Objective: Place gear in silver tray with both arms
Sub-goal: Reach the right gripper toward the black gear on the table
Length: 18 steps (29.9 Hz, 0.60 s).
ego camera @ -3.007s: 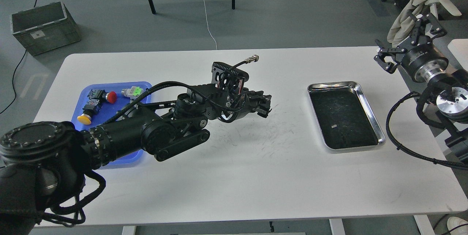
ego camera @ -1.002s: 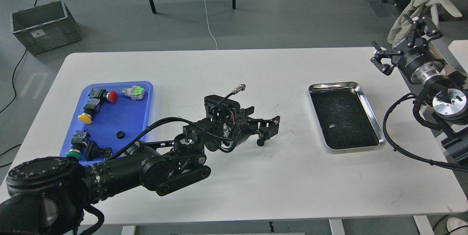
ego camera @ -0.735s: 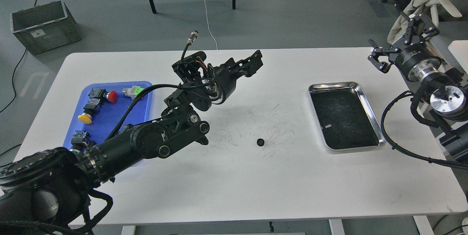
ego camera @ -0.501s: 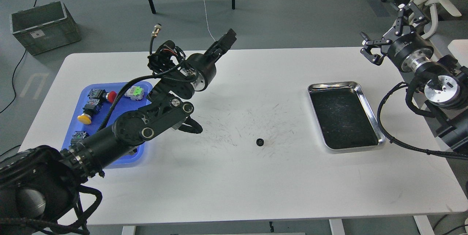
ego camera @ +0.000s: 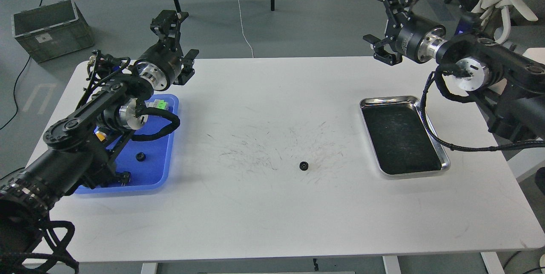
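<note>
A small black gear [ego camera: 303, 165] lies alone on the desk [ego camera: 272, 206], between the blue tray [ego camera: 164, 176] and silver tray [ego camera: 430, 125]; both grippers, left [ego camera: 176, 48] and right [ego camera: 385, 22], hang raised with jaws spread, empty.

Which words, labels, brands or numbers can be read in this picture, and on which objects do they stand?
No text can be read.
White label on the grey crate on the floor: too small to read.
Right gripper: a faint mark on its wrist body is blurred and unreadable.
Silver tray, gear, blue tray: no text visible.
</note>
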Available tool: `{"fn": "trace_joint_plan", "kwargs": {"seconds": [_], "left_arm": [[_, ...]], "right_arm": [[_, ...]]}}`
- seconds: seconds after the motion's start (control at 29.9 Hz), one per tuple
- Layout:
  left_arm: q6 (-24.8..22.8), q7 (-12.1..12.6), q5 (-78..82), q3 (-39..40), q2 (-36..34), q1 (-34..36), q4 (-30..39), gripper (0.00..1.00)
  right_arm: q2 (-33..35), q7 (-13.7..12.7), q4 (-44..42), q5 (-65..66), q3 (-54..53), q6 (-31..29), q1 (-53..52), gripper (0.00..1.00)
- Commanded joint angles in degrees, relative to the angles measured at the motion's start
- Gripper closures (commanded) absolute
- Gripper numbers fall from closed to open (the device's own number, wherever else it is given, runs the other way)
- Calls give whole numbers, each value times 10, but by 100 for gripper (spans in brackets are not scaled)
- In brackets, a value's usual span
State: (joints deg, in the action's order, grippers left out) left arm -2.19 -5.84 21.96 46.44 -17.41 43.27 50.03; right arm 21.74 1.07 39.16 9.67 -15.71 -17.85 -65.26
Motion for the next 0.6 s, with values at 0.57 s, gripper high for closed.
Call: {"fn": "trace_joint_plan", "kwargs": {"seconds": [0.57], "left_arm": [[-223, -34, -173, 5, -68, -13, -127, 2]], "right_arm": [[-217, -127, 92, 209, 331, -64, -161, 1]]}}
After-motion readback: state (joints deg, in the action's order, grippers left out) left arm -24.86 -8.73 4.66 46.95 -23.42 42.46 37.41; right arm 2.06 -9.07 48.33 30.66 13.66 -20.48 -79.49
